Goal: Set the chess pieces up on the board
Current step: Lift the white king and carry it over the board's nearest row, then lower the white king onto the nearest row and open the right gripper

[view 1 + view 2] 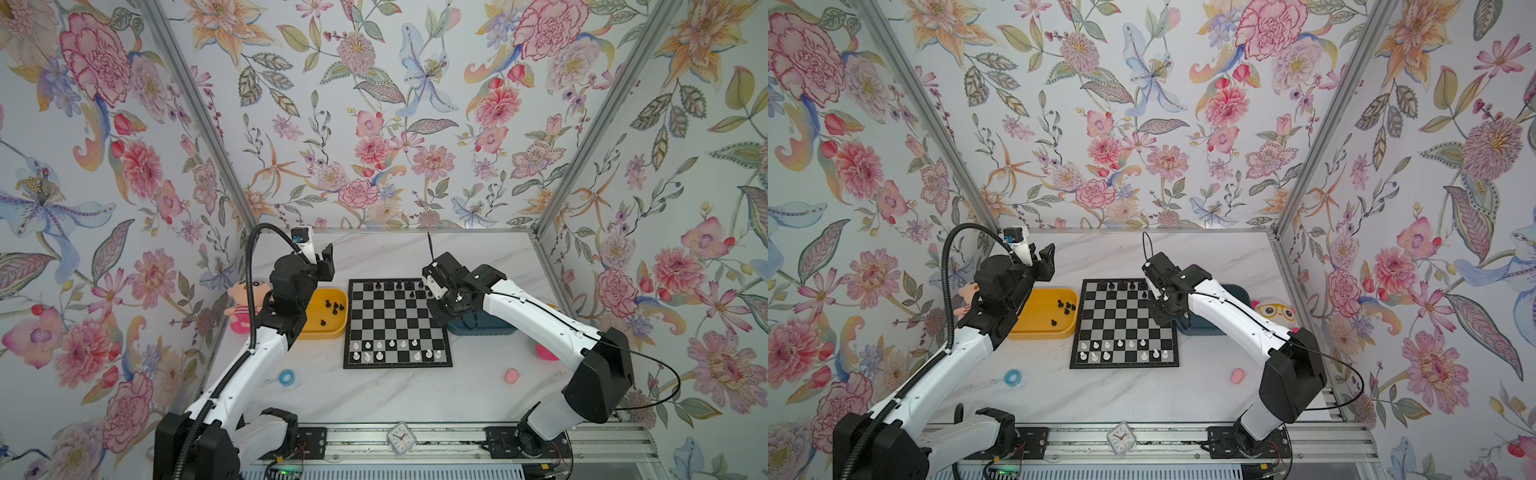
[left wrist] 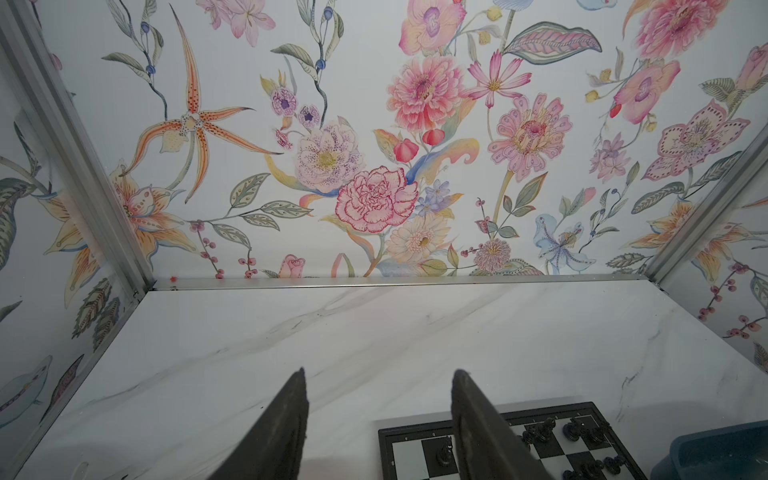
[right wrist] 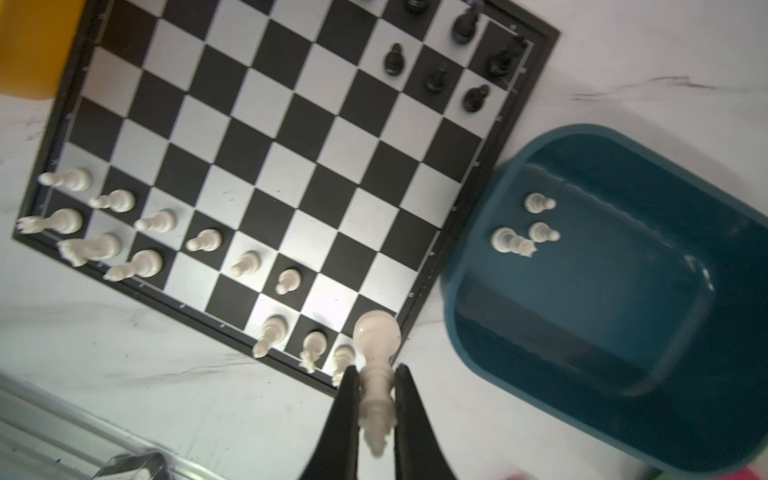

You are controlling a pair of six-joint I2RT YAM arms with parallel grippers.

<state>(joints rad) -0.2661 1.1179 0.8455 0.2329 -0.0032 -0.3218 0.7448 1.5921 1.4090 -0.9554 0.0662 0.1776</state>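
Observation:
The board (image 1: 395, 320) (image 1: 1123, 320) lies at the table's middle. Black chess pieces (image 1: 388, 286) stand on its far rows and white ones (image 1: 379, 345) on its near rows. My right gripper (image 3: 376, 374) (image 1: 436, 319) hangs over the board's right edge, shut on a white piece (image 3: 376, 345) whose round base points down. Raised over the yellow tray's far end, my left gripper (image 2: 378, 370) (image 1: 326, 262) is open and empty, aimed at the back wall. The board's far left corner (image 2: 405, 453) shows beneath it.
A yellow tray (image 1: 320, 332) left of the board holds several loose black pieces (image 1: 334, 306). A dark blue tray (image 3: 623, 291) on the right holds three white pieces (image 3: 511, 241). Plush toys (image 1: 243, 303) (image 1: 1277, 311) flank the trays. A blue ring (image 1: 286, 377), pink lump (image 1: 512, 375) and clock (image 1: 400, 438) lie nearer.

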